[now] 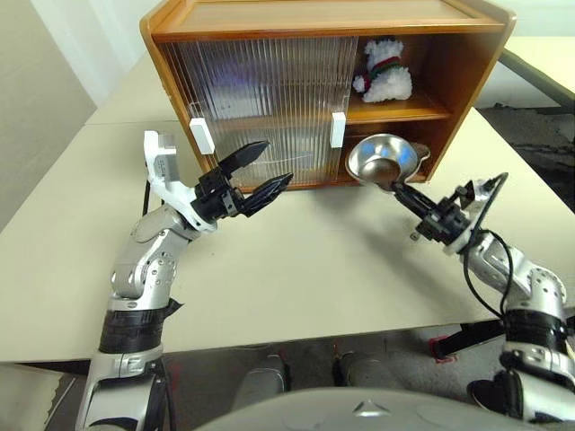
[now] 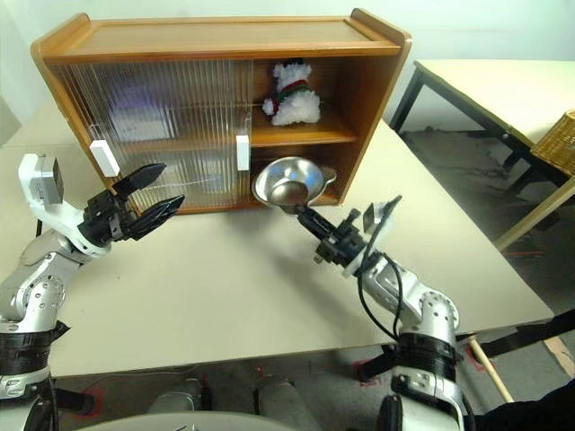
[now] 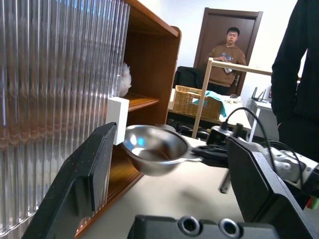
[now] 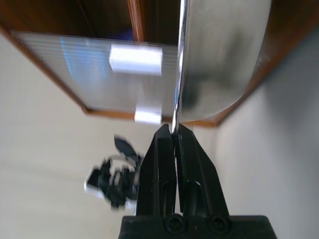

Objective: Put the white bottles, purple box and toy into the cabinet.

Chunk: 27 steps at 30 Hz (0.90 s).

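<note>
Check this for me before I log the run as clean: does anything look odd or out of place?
No. The right gripper is shut on the rim of a steel bowl, held tilted in the air at the cabinet's open side. The toy sits on the upper shelf. The left gripper is open.

Head stereo pair is looking forward and down from above onto the pale beige counter, taking in the whole wide wooden cabinet with ribbed clear sliding doors. Left wrist camera is sitting low and close beside the cabinet front, facing along it toward the round shiny steel bowl. Right wrist camera is looking very closely along the right pincer at that same bowl and cabinet.
</note>
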Available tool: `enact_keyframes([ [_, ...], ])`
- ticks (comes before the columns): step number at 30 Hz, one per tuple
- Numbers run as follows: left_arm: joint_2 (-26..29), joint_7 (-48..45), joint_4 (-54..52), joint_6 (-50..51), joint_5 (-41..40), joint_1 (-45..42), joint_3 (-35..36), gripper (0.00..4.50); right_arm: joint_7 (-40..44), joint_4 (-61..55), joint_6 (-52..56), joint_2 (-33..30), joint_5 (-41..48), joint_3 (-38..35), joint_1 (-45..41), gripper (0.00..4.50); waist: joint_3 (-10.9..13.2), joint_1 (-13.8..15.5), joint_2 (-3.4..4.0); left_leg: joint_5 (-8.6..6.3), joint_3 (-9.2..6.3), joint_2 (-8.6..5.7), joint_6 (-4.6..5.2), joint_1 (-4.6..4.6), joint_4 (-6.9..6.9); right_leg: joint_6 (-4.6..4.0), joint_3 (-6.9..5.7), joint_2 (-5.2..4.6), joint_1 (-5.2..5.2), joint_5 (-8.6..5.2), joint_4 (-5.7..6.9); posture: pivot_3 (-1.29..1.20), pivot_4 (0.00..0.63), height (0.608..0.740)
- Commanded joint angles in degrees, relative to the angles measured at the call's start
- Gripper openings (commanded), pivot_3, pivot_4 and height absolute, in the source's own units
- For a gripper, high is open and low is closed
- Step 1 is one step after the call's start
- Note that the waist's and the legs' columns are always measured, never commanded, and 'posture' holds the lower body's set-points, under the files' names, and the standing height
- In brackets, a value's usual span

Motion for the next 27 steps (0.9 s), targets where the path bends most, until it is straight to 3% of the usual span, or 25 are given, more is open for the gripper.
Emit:
enact_keyframes([
  [1,0.6,0.6,-1.4,0.0,0.6,1.0,0.5,4.5,1.1,4.0,-2.7,1.2,-3.8,-0.4,-3.2,0.04,0.0,0.2,0.03,0.0,-0.01,0.0,0.0,0.0,0.0,-0.03,-0.01,0.0,-0.02,0.02,0.0,-0.08,0.033,0.74],
  [17,2.0,4.8,-7.8,0.9,-0.5,5.9,2.4,4.5,13.0,24.3,-13.1,4.5,-23.7,-4.1,-17.4,0.04,0.0,1.9,0.13,0.0,-0.09,0.04,0.0,-0.02,-0.05,-0.39,-0.12,0.05,-0.09,0.15,0.1,-0.01,0.041,0.74],
  [27,2.7,5.9,-9.1,1.5,-0.8,6.1,2.8,4.5,6.0,18.2,-20.0,12.9,-28.4,-7.4,-21.1,0.04,0.0,2.7,0.16,0.01,-0.11,0.05,-0.02,-0.01,-0.04,-0.8,-0.17,0.12,-0.27,0.08,0.42,0.0,0.036,0.74],
])
